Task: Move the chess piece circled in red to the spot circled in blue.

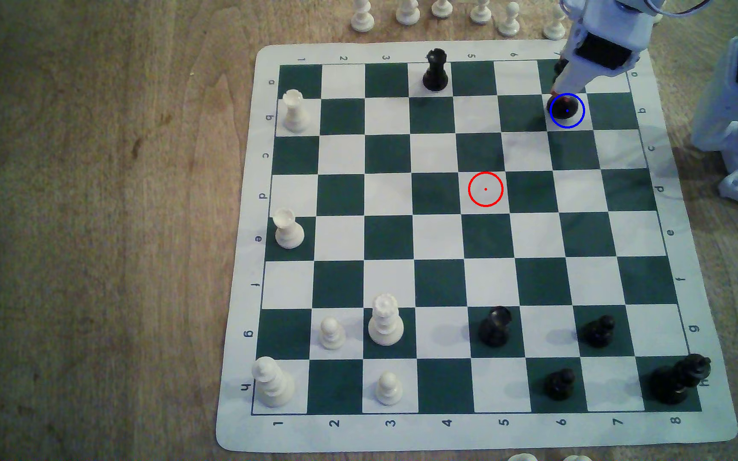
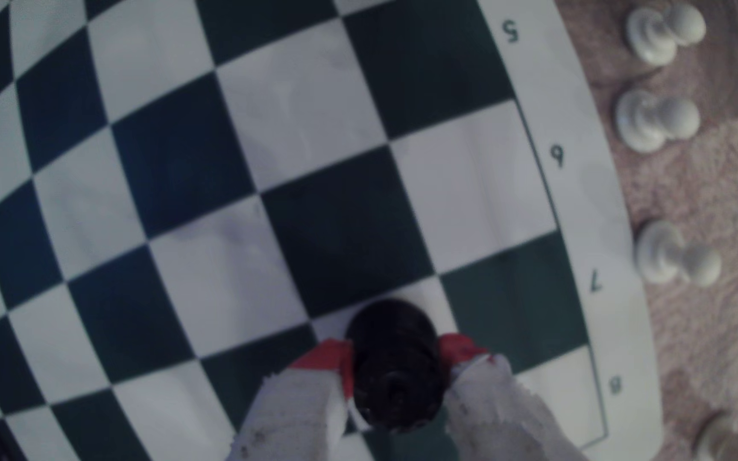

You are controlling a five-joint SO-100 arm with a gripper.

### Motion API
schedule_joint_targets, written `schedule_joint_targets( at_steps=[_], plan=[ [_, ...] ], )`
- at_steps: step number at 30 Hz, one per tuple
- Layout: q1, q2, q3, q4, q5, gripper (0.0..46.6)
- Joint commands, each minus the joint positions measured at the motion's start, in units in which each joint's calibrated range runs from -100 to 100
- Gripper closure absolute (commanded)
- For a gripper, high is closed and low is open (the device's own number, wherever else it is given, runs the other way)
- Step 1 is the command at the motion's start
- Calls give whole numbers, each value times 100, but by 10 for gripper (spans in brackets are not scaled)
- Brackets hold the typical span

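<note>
My claw (image 2: 396,354) pinches the black chess piece (image 2: 396,377) between its red-tipped fingers (image 2: 327,359). The piece is held upright in it, base inside the blue-ringed spot (image 1: 578,124) at the exterior view's upper right; I judge release comes next.

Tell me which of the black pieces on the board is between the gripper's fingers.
The chess piece inside the blue ring, on the spot, at the exterior view's upper right. The gripper brackets it with red-tipped fingers; every other black piece stands free.
</note>
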Motion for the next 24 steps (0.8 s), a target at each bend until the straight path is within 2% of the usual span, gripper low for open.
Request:
schedule_joint_targets(
  at_steps=[1,22,23,24],
  plan=[
    [-61,-92,-221,-76,-15,464],
    [-30,-126,15,104,68,464],
    [-37,-135,15,88,59,450],
    [-30,-143,15,6,24,342]
  ],
)
